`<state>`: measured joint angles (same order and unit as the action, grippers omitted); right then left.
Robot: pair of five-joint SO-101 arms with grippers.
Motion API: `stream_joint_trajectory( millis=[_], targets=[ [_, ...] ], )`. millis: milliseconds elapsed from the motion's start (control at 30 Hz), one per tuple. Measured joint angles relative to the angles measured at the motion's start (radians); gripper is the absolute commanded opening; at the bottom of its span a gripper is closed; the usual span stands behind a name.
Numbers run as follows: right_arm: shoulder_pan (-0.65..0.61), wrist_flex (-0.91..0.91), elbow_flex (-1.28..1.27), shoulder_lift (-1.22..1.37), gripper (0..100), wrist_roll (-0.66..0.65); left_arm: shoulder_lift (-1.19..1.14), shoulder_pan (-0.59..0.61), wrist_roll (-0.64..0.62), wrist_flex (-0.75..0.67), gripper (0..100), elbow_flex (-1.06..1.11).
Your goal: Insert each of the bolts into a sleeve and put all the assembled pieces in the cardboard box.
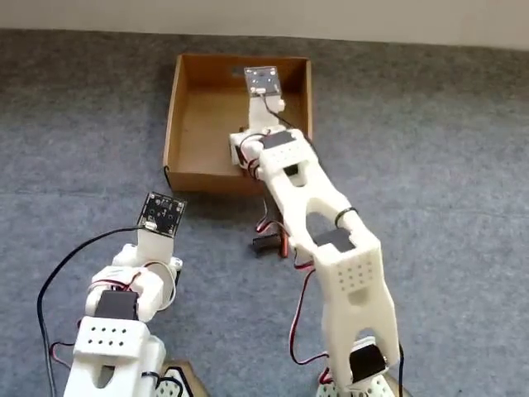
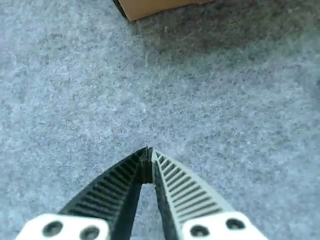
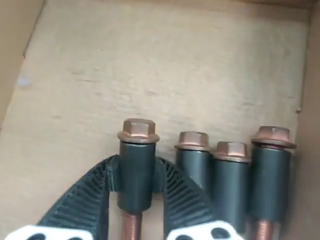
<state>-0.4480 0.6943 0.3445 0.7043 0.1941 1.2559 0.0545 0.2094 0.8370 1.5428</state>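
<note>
Right wrist view looks into the cardboard box (image 3: 165, 65), where the right end effector (image 3: 136, 172) is clamped narrowly around a dark sleeve (image 3: 135, 155), with one ribbed finger (image 3: 100, 192) pressed to each side of it. A copper bolt (image 3: 138, 129) runs through that sleeve. Its hex head sits just beyond the fingertips, and its shank shows at the back end, between the fingers. Whether this piece rests on the box floor or hangs just above it cannot be told.

Just beside the end effector, on one side, lie three assembled pieces (image 3: 231, 175). They are parallel to the held one, packed against each other, heads pointing the same way. The one farthest from the end effector sits next to the box wall.

From the high view, the right arm (image 1: 331, 240) stretches over the near wall of the box, so its end effector is inside.

Seen in the left wrist view, the left end effector (image 2: 148, 165) is pinched together with its tips meeting and nothing between them. Grey bench (image 2: 215, 100) lies beneath it, and a corner of the box is well ahead of the fingertips. The left arm (image 1: 124, 306) stands outside the box.
</note>
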Motion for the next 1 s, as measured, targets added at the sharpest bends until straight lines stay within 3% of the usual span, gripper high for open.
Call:
stream_joint_trajectory(
  millis=[233, 400, 533, 767, 1000],
  targets=[
    [0.0, 0.147, 0.192, 0.109, 1.2, 0.006, 0.0, 0.0, 0.0, 0.0, 2, 0.0],
    [0.0, 0.272, 0.304, 0.149, 9.5, 0.006, 0.0, 0.0, 0.0, 0.0, 2, 0.0],
    [0.0, 0.356, 0.397, 0.153, 9.8, 0.006, 0.0, 0.0, 0.0, 0.0, 2, 0.0],
    [0.008, 0.545, 0.697, 0.152, 9.8, 0.006, 0.0, 0.0, 0.0, 0.0, 2, 0.0],
    [0.043, 0.842, 1.053, 0.152, 9.8, 0.006, 0.0, 0.0, 0.0, 0.0, 2, 0.0]
  ],
)
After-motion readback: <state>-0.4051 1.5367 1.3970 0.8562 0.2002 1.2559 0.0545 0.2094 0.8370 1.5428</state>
